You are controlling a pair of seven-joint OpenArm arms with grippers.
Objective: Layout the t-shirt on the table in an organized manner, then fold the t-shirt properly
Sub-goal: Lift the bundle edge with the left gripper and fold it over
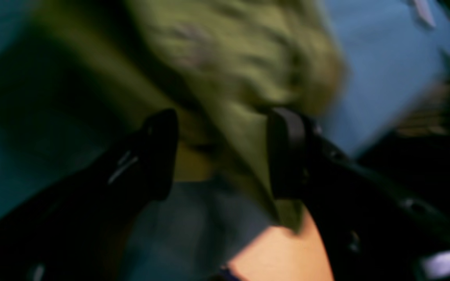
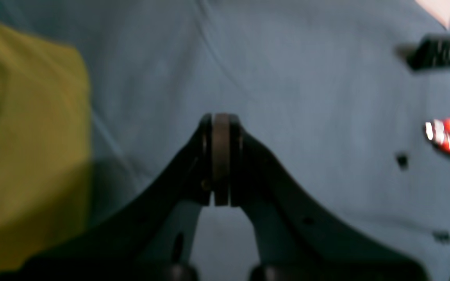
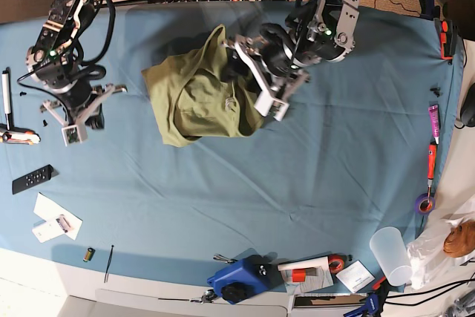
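The olive-green t-shirt (image 3: 197,98) lies crumpled in a heap at the back middle of the blue-covered table (image 3: 334,168). My left gripper (image 3: 249,79) hovers over the heap's right edge. In the blurred left wrist view, the left gripper (image 1: 225,152) is part open, and a fold of the t-shirt (image 1: 233,70) runs between and beyond its black fingers (image 1: 162,152). My right gripper (image 3: 78,120) is at the table's left, apart from the shirt. Its pads (image 2: 221,156) are pressed together on nothing, with the t-shirt (image 2: 25,148) off to the left in that view.
A black remote (image 3: 32,178) and paper cards (image 3: 56,220) lie front left. A marker (image 3: 18,136) sits beside the right arm. At the front edge are a blue tool (image 3: 237,280) and a plastic cup (image 3: 391,254). A red screwdriver (image 3: 432,161) and a tape roll (image 3: 424,203) lie at the right edge.
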